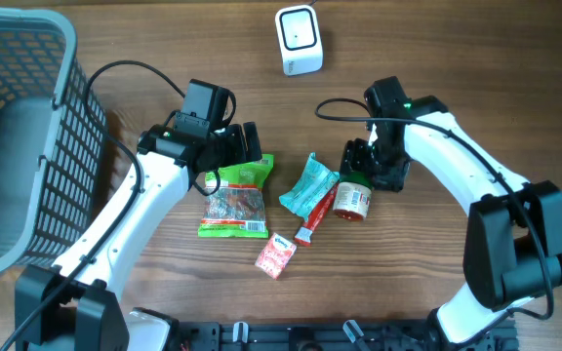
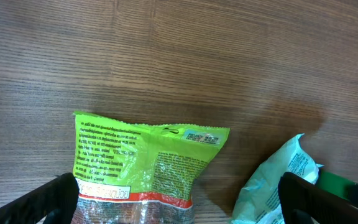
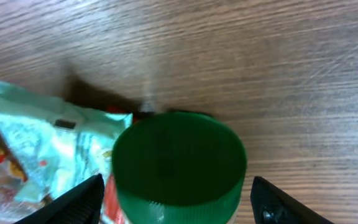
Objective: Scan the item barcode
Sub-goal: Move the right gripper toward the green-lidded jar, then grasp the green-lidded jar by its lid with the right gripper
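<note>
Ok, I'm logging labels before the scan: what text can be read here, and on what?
Nothing is legible.
green bag: dense print and a small sticker, too blurred.
teal packet: print too small.
jar: label too small.
small red packet: print too small.

Green snack bag lies flat on the wooden tabletop, its top edge right under the left pincer. Teal packet sits just beside the right pincer, on the side facing the left one, and a slim red sachet touches its lower end. Small pink packet lies nearer the front, between the two pincers. Grey mesh basket stands well out beyond the left pincer.
</note>
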